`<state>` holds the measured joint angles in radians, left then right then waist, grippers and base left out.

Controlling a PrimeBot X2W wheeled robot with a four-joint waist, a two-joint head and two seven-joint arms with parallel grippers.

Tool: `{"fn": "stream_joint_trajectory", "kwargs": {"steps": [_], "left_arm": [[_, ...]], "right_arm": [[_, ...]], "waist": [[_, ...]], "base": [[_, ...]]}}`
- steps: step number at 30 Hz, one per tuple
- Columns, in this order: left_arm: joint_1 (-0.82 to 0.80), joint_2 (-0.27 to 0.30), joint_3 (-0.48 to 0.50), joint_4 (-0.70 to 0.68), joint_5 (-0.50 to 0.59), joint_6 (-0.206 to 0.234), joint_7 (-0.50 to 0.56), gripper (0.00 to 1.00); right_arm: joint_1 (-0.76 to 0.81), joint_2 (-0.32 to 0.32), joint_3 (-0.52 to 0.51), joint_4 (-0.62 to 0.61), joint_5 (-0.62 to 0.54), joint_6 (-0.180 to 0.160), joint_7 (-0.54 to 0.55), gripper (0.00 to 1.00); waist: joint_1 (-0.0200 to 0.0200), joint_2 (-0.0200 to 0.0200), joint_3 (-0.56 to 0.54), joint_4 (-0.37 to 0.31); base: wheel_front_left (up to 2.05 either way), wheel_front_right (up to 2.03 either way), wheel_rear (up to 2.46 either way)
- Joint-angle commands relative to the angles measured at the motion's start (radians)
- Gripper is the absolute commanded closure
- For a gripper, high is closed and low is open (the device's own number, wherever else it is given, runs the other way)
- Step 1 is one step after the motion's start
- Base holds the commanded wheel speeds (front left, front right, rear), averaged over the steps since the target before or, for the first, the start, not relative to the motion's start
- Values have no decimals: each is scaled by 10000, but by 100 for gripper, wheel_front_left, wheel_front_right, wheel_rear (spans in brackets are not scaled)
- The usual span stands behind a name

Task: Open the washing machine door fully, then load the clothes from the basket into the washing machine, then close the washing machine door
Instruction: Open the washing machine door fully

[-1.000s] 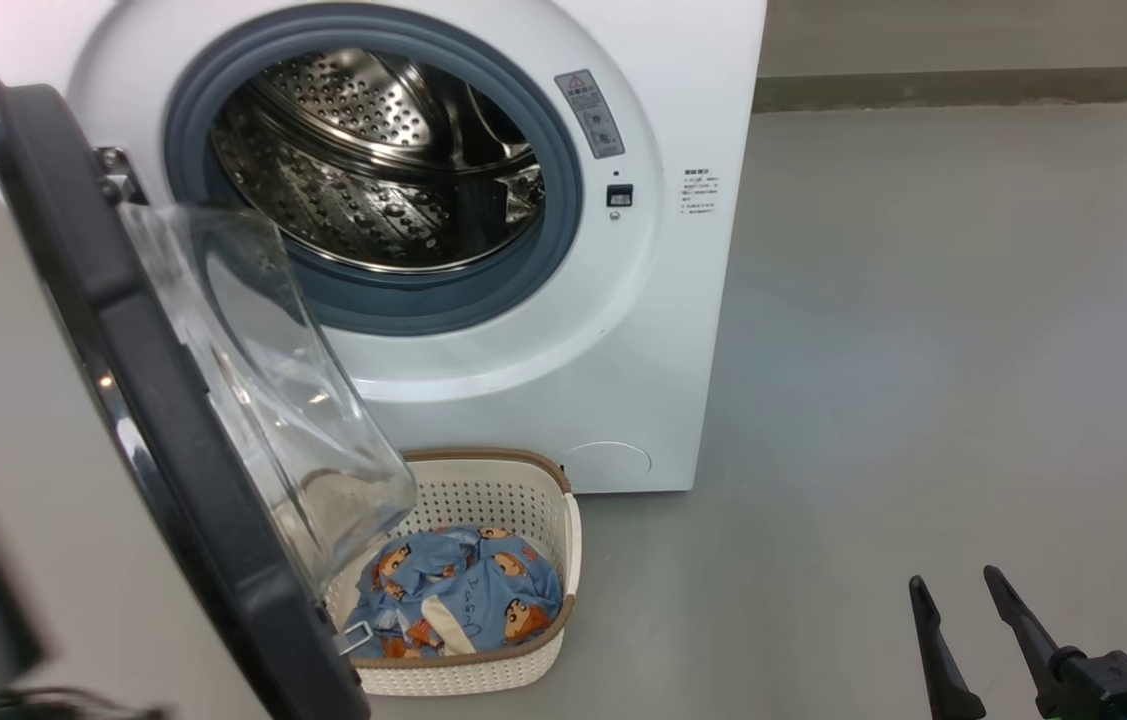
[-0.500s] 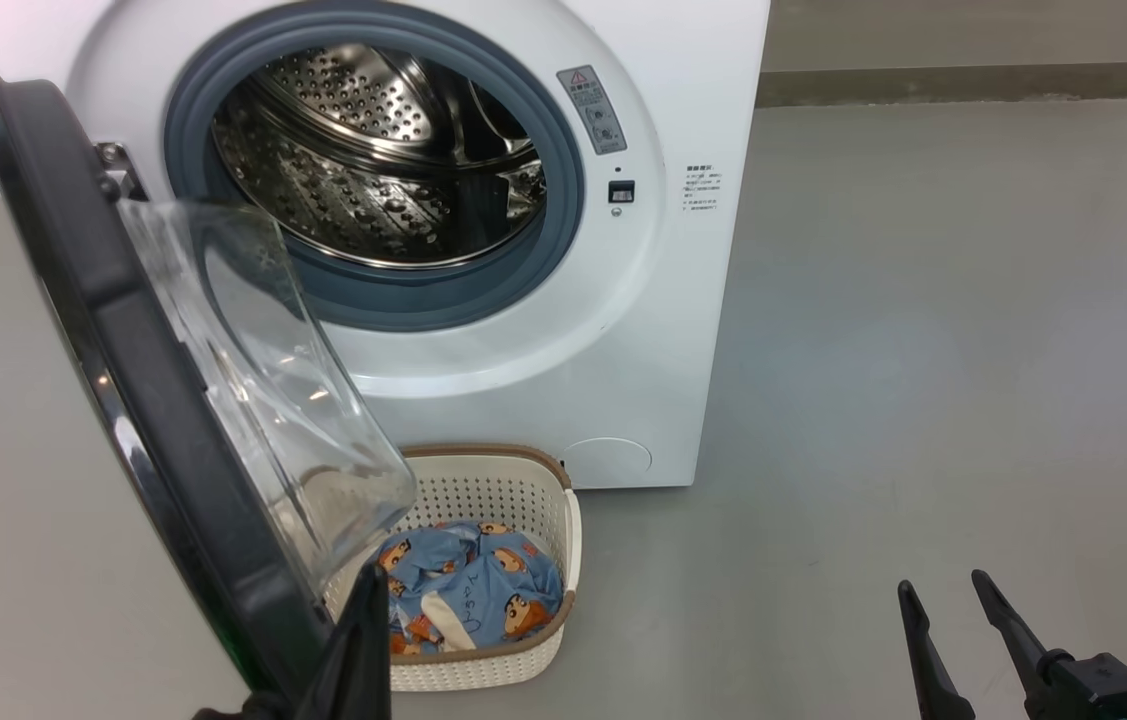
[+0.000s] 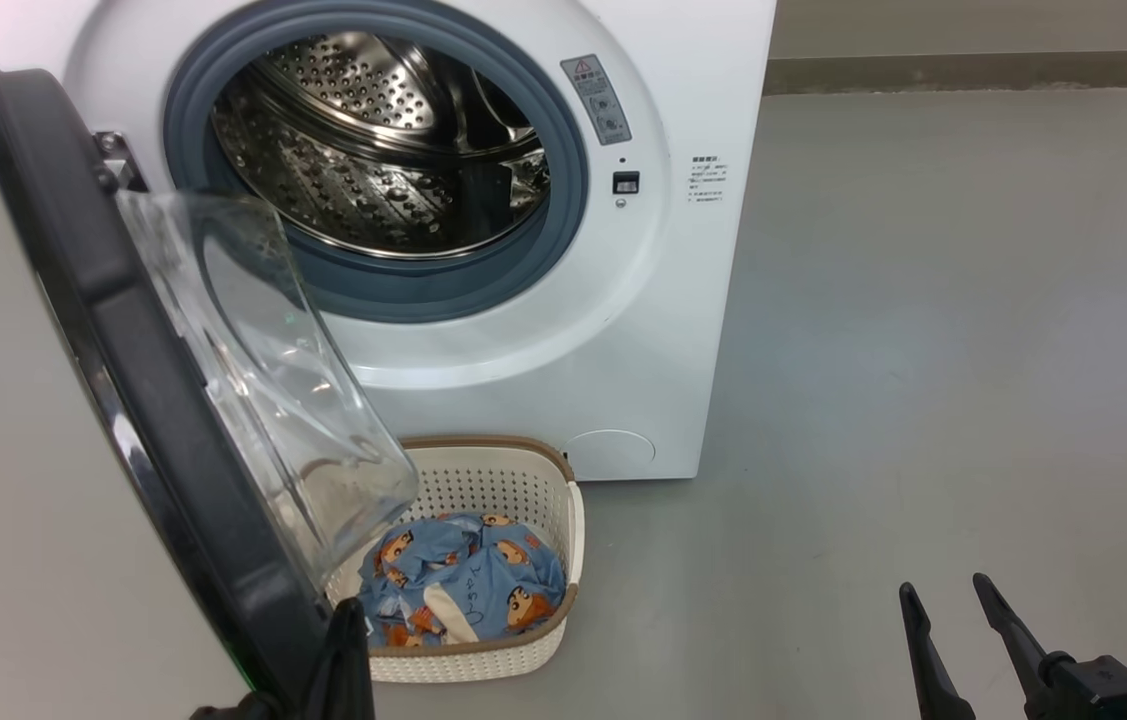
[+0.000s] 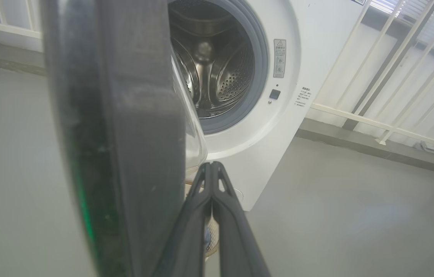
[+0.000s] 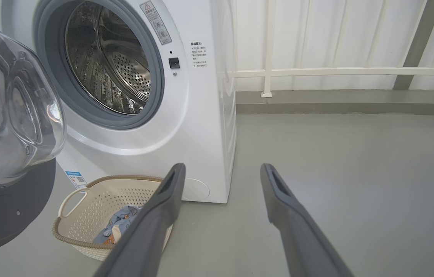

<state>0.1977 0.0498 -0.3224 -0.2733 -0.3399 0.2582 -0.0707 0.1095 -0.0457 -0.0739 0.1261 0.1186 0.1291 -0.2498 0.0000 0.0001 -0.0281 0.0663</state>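
On the grey floor [image 3: 923, 350] stands the washing machine [image 3: 663, 300], its round opening uncovered. The grey rubber ring [image 3: 568, 230] and the perforated steel drum [image 3: 373, 150] are exposed; no fabric is visible in the drum.

The washing machine door [image 3: 123, 330] hangs swung out on the robot's left, held by a metal hinge [image 3: 118, 160] at the upper left of the opening. Its black rim is seen nearly edge-on in the head view, and the clear glass bowl [image 3: 263, 380] bulges toward the machine.

The basket [image 3: 523, 462] sits on the floor just in front of the machine's lower front, below the opening. In the head view the glass bowl overlaps the basket's left part. The clothes [image 3: 463, 580] lie bunched in the bottom of the basket.

The left gripper [image 3: 351, 612] rises from the bottom edge of the head view, just beside the door's lower rim. Its jaws are pressed together with nothing between them, as the left wrist view confirms [image 4: 212, 165]. Contact with the rim cannot be determined.

The right gripper [image 3: 945, 588] is low at the robot's right, over bare floor, well apart from the basket and machine. Its jaws are spread wide and empty [image 5: 222, 169].

A white railing [image 5: 317, 72] runs behind the machine.
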Motion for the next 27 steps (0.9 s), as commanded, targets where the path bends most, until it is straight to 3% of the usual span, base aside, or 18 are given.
{"fn": "stream_joint_trajectory", "kwargs": {"steps": [1, 9, 27], "left_arm": [[-586, 5, 246, -160, -82, 104, -108, 100], [-1007, 5, 510, 44, -381, 596, -450, 100], [-1015, 192, 1328, 44, -537, 1077, -618, 100]], "right_arm": [[-112, -58, 223, -194, 68, 16, -120, 0], [-141, -48, 271, -165, 121, 16, -120, 0], [-121, -46, 315, -128, 269, 16, -120, 0]], "waist": [[0, -1, 18, 55], [0, -1, 68, 297], [0, -1, 188, 1131]], "base": [[0, 0, 0], [0, 0, 0], [0, 0, 0]]}}
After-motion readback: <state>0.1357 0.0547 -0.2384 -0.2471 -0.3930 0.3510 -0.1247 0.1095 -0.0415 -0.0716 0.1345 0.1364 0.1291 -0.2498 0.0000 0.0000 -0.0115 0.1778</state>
